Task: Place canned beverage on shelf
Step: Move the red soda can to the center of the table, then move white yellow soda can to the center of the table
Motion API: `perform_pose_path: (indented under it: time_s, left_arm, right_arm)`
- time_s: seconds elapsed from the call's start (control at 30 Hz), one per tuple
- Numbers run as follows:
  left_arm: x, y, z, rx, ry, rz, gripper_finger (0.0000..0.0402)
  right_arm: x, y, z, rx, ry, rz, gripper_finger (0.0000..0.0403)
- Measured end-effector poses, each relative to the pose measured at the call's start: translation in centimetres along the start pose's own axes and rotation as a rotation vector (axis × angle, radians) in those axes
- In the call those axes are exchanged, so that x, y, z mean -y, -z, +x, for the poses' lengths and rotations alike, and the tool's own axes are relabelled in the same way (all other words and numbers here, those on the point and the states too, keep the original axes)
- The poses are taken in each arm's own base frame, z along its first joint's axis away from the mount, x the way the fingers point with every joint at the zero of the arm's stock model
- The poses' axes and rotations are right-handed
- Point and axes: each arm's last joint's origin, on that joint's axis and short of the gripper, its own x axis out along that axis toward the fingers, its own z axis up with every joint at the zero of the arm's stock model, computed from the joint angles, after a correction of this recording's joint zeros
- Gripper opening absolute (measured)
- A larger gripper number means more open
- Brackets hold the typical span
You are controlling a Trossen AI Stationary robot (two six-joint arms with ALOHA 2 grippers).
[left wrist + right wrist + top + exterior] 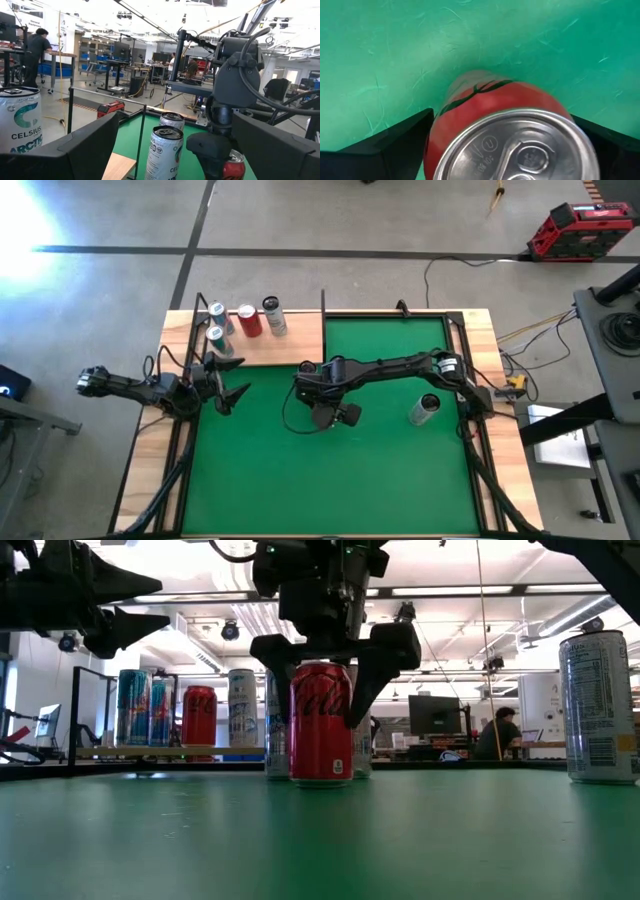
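Note:
A red cola can [320, 725] stands upright on the green mat [300, 480] near the table's middle. My right gripper [320, 712] hangs over it, open and pointing steeply down. Its two fingers [385, 655] flank the can's upper part. In the right wrist view the can's silver top [520, 150] fills the space between the fingers. The light-wood shelf [295, 348] lies at the far left and several cans [248, 320] stand on it. My left gripper [228, 383] waits open at the shelf's near edge.
A silver can [425, 409] stands on the mat to the right of my right gripper. Thin black rods [323, 310] rise at the shelf's edges. More pale cans [165, 150] stand behind the red can. A person [497, 735] sits in the room beyond the table.

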Motion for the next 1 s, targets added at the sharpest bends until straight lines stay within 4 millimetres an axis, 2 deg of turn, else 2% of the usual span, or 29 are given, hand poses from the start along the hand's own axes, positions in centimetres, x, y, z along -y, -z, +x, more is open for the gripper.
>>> perform_pose_path:
  time_s: [0.23, 0.57, 0.67, 0.77, 0.9, 1.0]
  left_arm:
    - [0.0, 0.0, 0.0, 0.0, 0.0, 0.0, 0.0375]
    - [0.0, 0.0, 0.0, 0.001, 0.0, 0.0, 0.0375]
    - [0.0, 0.0, 0.0, 0.001, 0.0, 0.0, 0.0375]
    - [0.0, 0.0, 0.0, 0.001, 0.0, 0.0, 0.0375]
    - [0.0, 0.0, 0.0, 0.0, 0.0, 0.0, 0.0375]
    - [0.0, 0.0, 0.0, 0.0, 0.0, 0.0, 0.0375]
  right_arm:
    - [-0.2, -0.5, -0.4, 0.008, 0.007, 0.025, 0.0399]
    - [-0.8, -3.9, -4.7, 0.062, 0.123, 0.137, 0.04]
    - [-0.5, -5.0, -6.1, 0.056, 0.223, 0.326, 0.04]
    - [-0.1, -6.0, -7.5, 0.051, 0.397, 0.599, 0.04]
    - [-0.1, -7.2, -8.7, 0.045, 0.769, 1.03, 0.04]
    - [-1.2, -8.3, -8.9, 0.085, 1.088, 1.302, 0.04]
